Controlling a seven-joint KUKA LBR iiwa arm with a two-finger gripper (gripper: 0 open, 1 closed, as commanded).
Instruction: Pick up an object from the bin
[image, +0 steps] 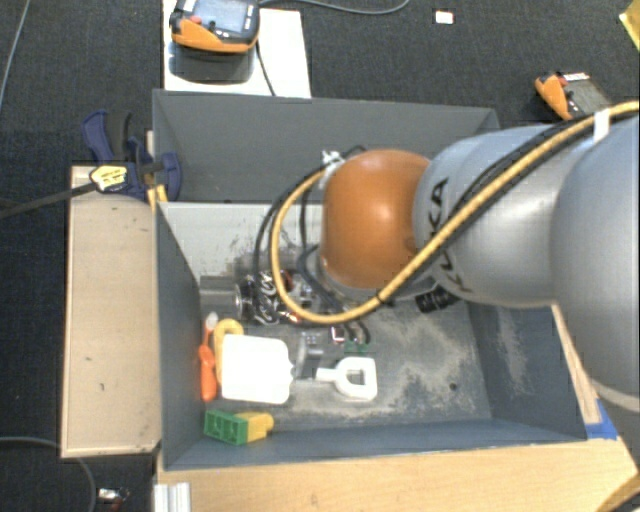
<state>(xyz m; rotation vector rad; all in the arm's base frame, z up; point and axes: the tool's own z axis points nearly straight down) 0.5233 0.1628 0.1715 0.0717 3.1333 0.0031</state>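
My gripper (308, 342) reaches down under the orange wrist cover, near the front left of the bin floor. The white square blade of a toy shovel lies just to its left, touching or nearly touching it. The shovel's white loop-ended handle lies just in front of it, to the right. I cannot make out anything held in the gripper.
An orange stick-like piece (208, 364) and a yellow ring (229, 328) lie by the left wall. A green block with a yellow end (236, 426) sits in the front left corner. A small dark thing (434, 300) lies under the arm. The arm covers the bin's middle and right.
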